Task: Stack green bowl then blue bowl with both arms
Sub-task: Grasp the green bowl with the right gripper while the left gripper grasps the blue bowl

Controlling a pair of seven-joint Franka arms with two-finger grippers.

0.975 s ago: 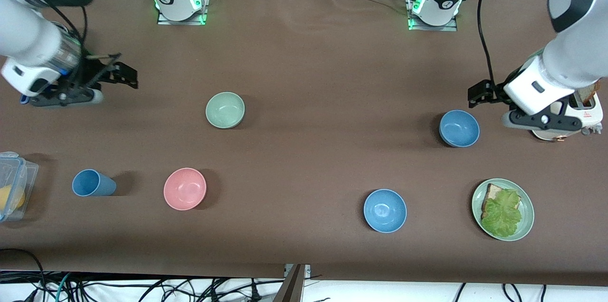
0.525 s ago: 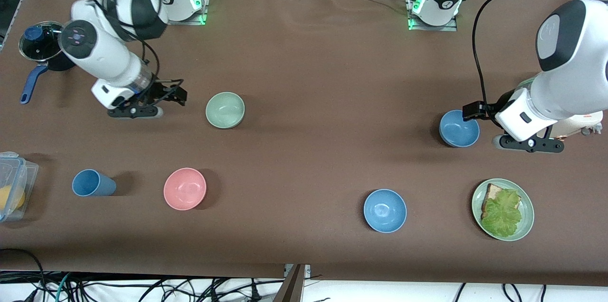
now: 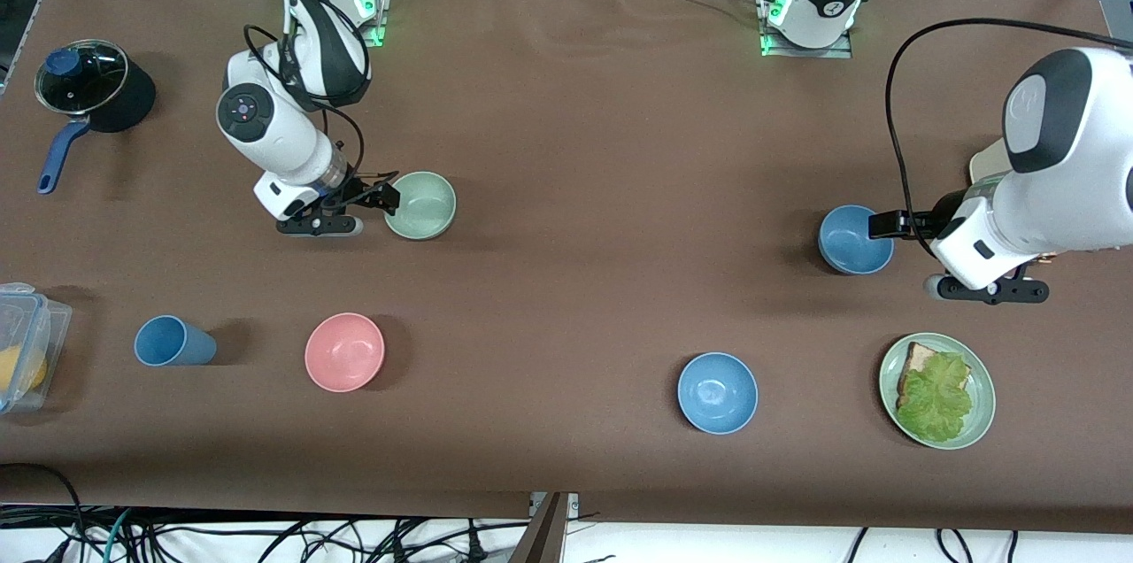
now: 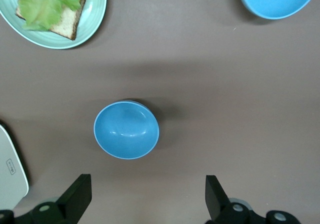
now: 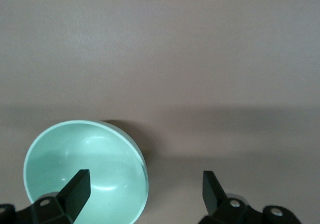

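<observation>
The pale green bowl (image 3: 422,205) (image 5: 85,170) sits upright on the brown table. My right gripper (image 3: 388,198) (image 5: 145,190) hangs open over its rim at the side toward the right arm's end, one finger above the bowl's inside and the other outside it. A blue bowl (image 3: 853,239) (image 4: 126,130) stands toward the left arm's end. My left gripper (image 3: 886,226) (image 4: 147,196) is open high above this bowl, holding nothing; in the left wrist view the bowl lies clear of the fingers.
A second blue bowl (image 3: 718,392) and a green plate with bread and lettuce (image 3: 981,408) lie nearer the front camera. A pink bowl (image 3: 344,351), blue cup (image 3: 173,341), clear container (image 3: 25,342), lidded pot (image 3: 88,92) and white appliance (image 3: 987,165) also stand on the table.
The right arm swung in from the table's end until its gripper reached the green bowl. The left gripper came down and in toward the blue bowl. Both stayed open.
</observation>
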